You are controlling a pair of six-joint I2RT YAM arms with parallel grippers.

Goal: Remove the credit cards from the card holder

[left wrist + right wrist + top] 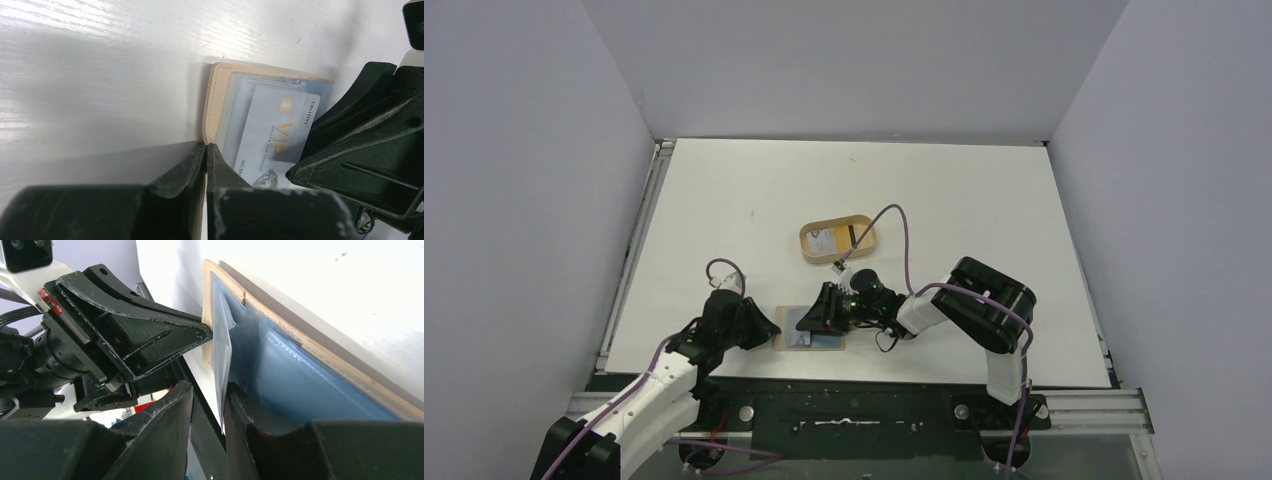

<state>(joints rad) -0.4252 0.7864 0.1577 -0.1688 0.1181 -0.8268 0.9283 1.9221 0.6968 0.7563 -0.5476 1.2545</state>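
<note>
Finds the card holder (pixel 812 342) lying open on the white worktop (pixel 984 200), near its 6 o'clock edge in the top view. Meets the holder's 9 o'clock edge with the left tool (pixel 771 331), fingers pressed together, tips against the tan border. Straddles the raised edge of a VIP credit card (pixel 277 132) with the right tool (pixel 825 311), reaching in from 3 o'clock: fingers narrowly apart, one touching the card, a gap at the other. Cannot tell how deep the card sits in the clear plastic pocket. Shows an oval tan tray (pixel 807 240) at the holder's 12 o'clock, apart from it, with a second card (pixel 829 240) inside.
</note>
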